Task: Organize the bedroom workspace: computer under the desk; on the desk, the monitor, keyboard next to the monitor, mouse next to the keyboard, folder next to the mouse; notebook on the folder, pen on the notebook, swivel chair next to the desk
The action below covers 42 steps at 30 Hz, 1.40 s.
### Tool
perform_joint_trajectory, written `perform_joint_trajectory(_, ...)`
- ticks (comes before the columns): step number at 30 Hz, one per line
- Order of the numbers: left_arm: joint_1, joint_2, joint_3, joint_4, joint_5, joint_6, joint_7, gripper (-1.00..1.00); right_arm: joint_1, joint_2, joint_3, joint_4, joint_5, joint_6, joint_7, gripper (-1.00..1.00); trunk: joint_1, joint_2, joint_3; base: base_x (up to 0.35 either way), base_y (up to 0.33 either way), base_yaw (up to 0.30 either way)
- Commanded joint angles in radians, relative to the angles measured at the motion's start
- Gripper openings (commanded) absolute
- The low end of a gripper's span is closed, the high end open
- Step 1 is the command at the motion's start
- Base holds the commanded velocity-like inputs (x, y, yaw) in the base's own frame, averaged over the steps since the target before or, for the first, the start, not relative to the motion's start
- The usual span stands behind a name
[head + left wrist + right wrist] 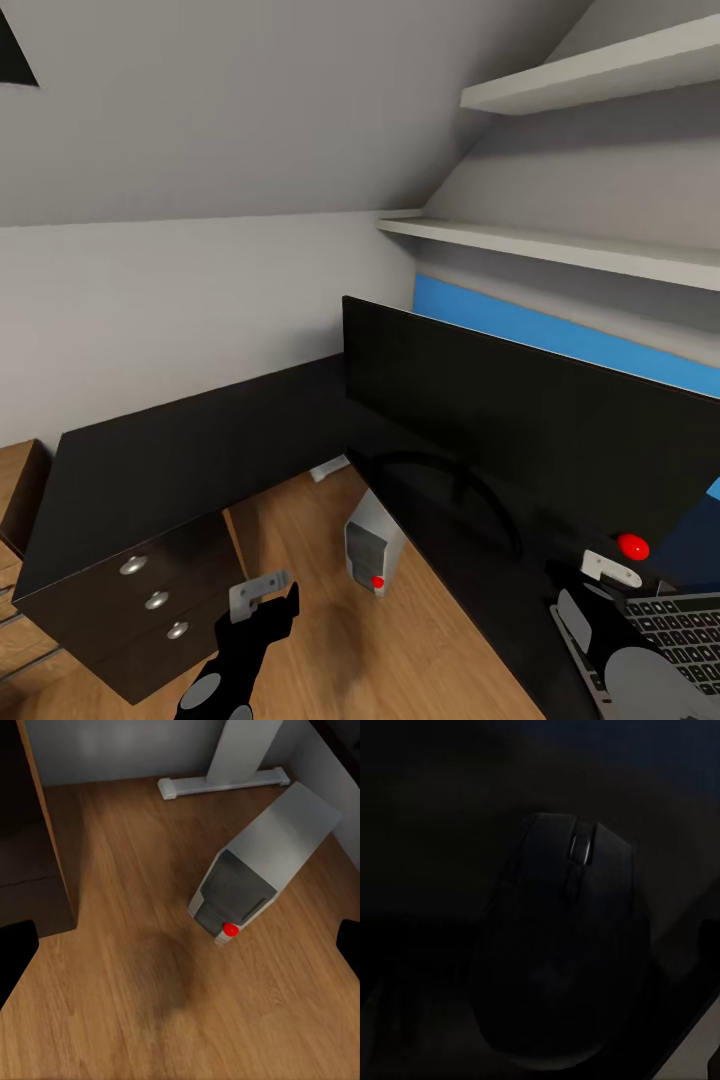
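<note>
My right gripper (610,572), grip state unclear, sits lower right, directly over the mouse (559,952); keyboard (675,630) just beside it.

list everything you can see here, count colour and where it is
monitor: 1, black with a red dot at its lower corner, standing on the desk
desk: 1, glossy black L-shaped top, over the wood floor
drawer unit: 1, black with three silver knobs, under the desk's left wing
computer: 1, grey tower with red light, on the floor under the desk
keyboard: 1, dark keys in silver frame, on the desk by the monitor
mouse: 1, dark, on the desk top
wall shelves: 2, pale, on the right wall
blue wall panel: 1, behind the monitor
left claw: 1, black, above the floor, open
right arm: 1, black and grey, over the keyboard's edge
</note>
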<state>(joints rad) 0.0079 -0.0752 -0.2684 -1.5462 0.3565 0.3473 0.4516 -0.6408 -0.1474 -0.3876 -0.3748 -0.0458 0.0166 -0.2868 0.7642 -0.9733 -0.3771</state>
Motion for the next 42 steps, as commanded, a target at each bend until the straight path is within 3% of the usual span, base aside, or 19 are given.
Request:
perform_joint_trajectory(1,0.0,0.0,-0.001,-0.002,0.009,0.002,0.007,1.0,0.0,0.0,0.0,-0.001,-0.005,0.002,-0.002,1.0,0.0,-0.001,-0.001,0.0,0.0,0.0)
perform_joint_trajectory(3,0.0,0.0,-0.001,-0.002,0.008,0.002,0.007,1.0,0.0,0.0,0.0,-0.001,-0.005,0.002,-0.002,1.0,0.0,-0.001,-0.001,0.0,0.0,0.0)
perform_joint_trajectory(4,0.0,0.0,-0.002,-0.002,0.008,0.002,0.007,1.0,0.0,0.0,0.0,-0.001,-0.005,0.003,-0.002,-1.0,0.0,-0.001,-0.001,0.0,0.0,0.0)
perform_joint_trajectory(39,0.0,0.002,-0.002,-0.002,0.007,0.002,0.007,1.0,0.0,0.003,0.0,-0.004,-0.003,-0.004,-0.002,-1.0,0.0,-0.001,-0.001,0.0,0.0,0.0)
perform_joint_trajectory(42,0.0,0.001,-0.002,-0.002,0.007,0.002,0.007,1.0,0.0,0.004,0.0,-0.004,-0.003,-0.004,-0.002,-1.0,-0.011,0.02,0.008,0.0,0.0,0.0)
